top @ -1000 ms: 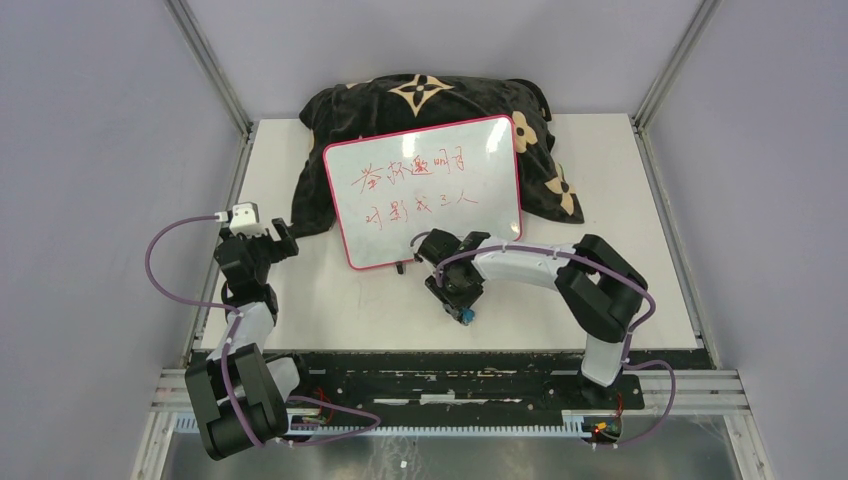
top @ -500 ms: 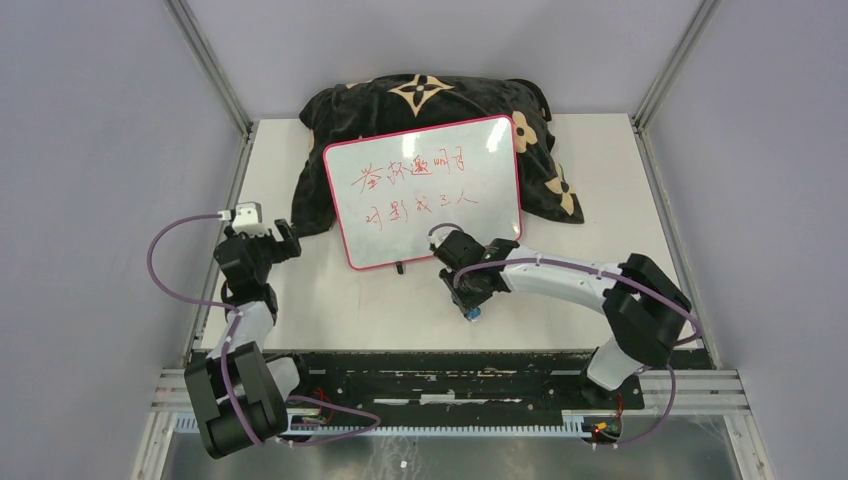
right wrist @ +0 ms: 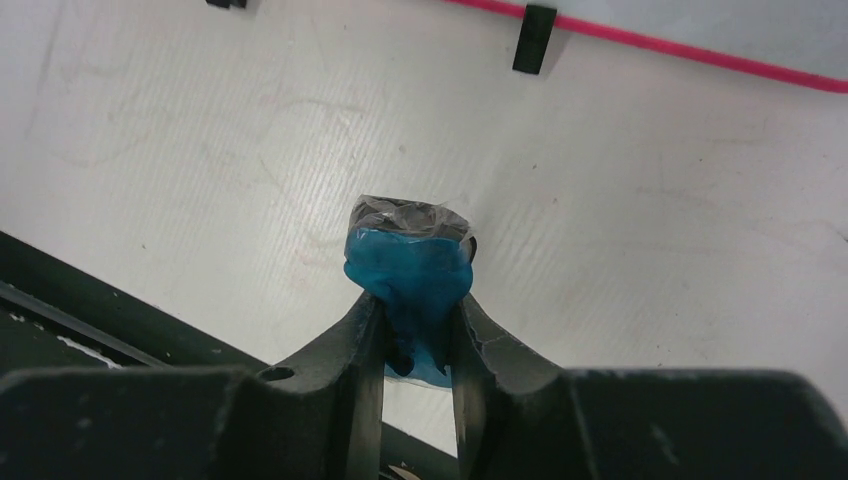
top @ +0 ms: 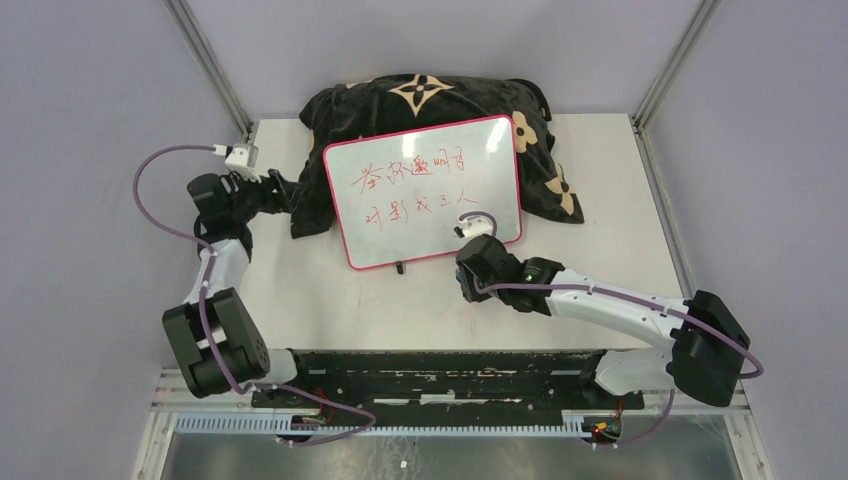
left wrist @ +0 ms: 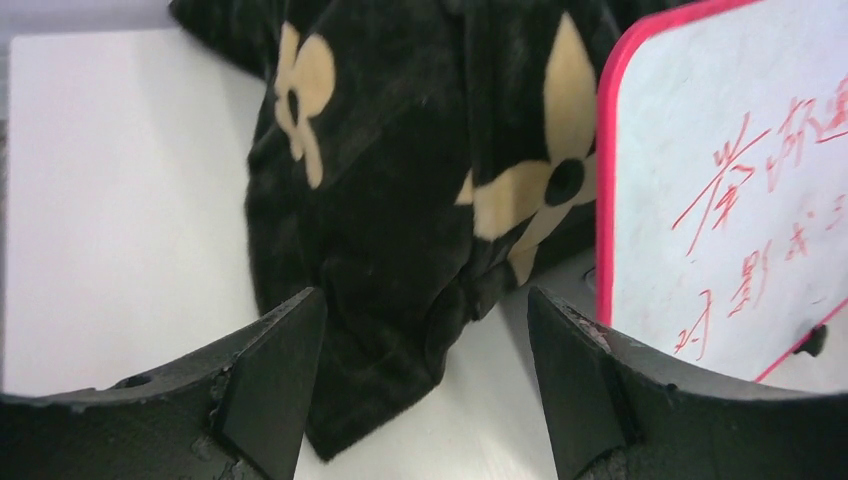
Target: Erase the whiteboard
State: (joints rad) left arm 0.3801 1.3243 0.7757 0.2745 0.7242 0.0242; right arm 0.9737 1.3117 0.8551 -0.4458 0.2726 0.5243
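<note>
cushion (top: 420, 95) behind whiteboard (top: 425, 195), right gripper (right wrist: 412, 312) clamping eraser (right wrist: 408, 262)

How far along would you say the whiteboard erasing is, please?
Done: the right jaws are shut on the blue eraser. In hand: they sit near the lower edge of the whiteboard. Left: both lines of red writing are unwiped; the left jaws are open.

The left arm (top: 222, 262) reached forward along its own side, elbow bent, its pincer (left wrist: 424, 305) turned to the right with both fingers spread wide and nothing between them. The right arm (top: 600, 298) lay stretched low and leftward from its base, its pincer (right wrist: 415, 305) clamped tight on a blue eraser (right wrist: 410, 265).
</note>
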